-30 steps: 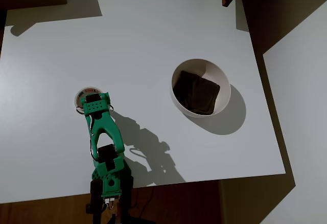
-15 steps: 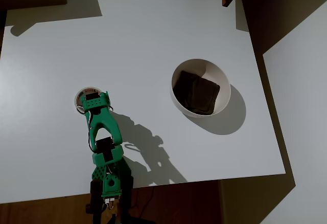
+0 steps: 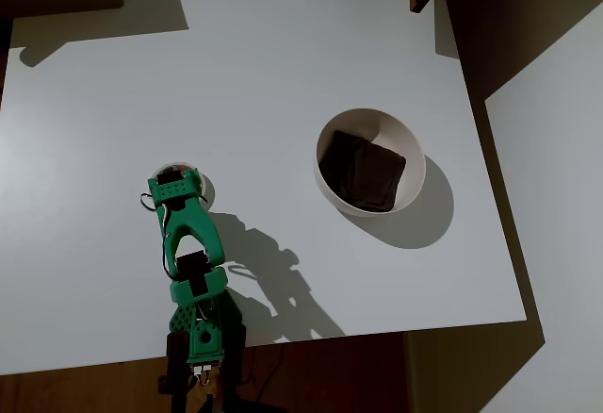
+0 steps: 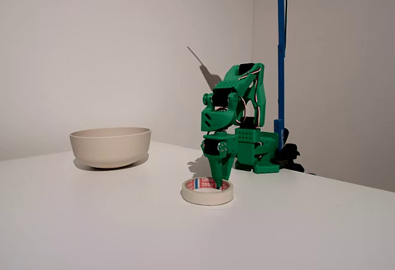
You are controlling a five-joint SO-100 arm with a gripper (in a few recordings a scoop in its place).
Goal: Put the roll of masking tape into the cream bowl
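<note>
**Q:** Tape position, relative to the bowl?

**A:** Roll of masking tape (image 4: pixel 208 191) lies flat on the white table (image 3: pixel 283 45), well apart from the cream bowl (image 4: pixel 110 146). In the fixed view it sits right of the bowl and nearer the camera. In the overhead view it is left of the cream bowl (image 3: pixel 370 161) and slightly lower, with only a sliver of the roll of masking tape (image 3: pixel 193 172) showing past my wrist. Red marks show on its inner core in the fixed view.

**Q:** And your gripper?

**A:** My gripper (image 4: pixel 220 178) points straight down, tips dipping into the hole of the roll on the side away from the bowl. In the overhead view my gripper (image 3: pixel 177 183) is hidden under the green wrist housing. Fingers read as a narrow wedge, drawn close together; whether they pinch the ring's wall I cannot tell. The roll rests on the table, not lifted.

**Q:** Bowl contents?

**A:** Two overlapping dark brown squarish pieces (image 3: pixel 362 171) in the bottom, seen from overhead. The bowl stands upright.

**Q:** Arm posture?

**A:** Folded, elbow high. Green base (image 4: pixel 256 153) stands beyond the tape from the bowl in the fixed view, beside a blue upright pole (image 4: pixel 281 48). The arm's shadow (image 3: pixel 268 281) falls on the table toward the bowl's side.
</note>
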